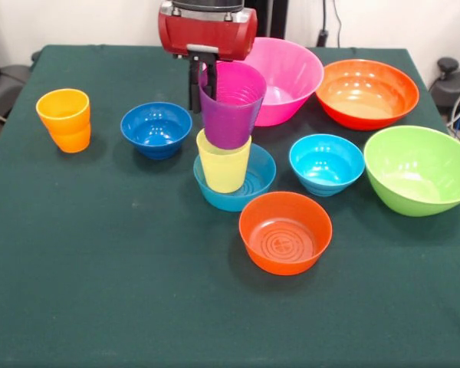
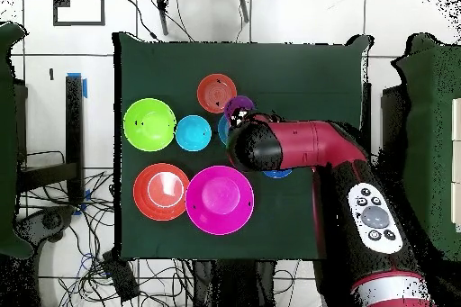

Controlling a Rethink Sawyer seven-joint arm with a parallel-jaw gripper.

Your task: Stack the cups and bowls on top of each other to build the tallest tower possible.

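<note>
Green cloth [image 1: 123, 291] over the whole table, white wall behind, cables on the floor around it in the overhead view. Centre stage: mid-blue bowl [image 1: 249, 186] as base, yellow cup [image 1: 223, 167] standing upright inside it. Purple cup [image 1: 231, 105] right above, tilted a little, its bottom touching or just at the yellow rim, hard to call which. Gripper [image 1: 198, 77] clamped on the purple cup's rim, one dark finger [image 1: 193, 88] down the outside on the picture's left side, red arm [image 2: 311, 148] coming in over the stack. Orange cup [image 1: 64, 119] well apart at the picture's left, alone. Dark blue bowl [image 1: 156, 129] between that cup and the stack. Cyan bowl [image 1: 326, 163] just beside the base on the other side, small orange-red bowl [image 1: 285, 232] nearer the camera, close to both. Back row: pink bowl [image 1: 287, 77] partly behind the purple cup, large orange-red bowl [image 1: 366, 93] next to it; lime bowl [image 1: 420, 169] nearer, at the right edge. All bowls mouth up, none nested.
</note>
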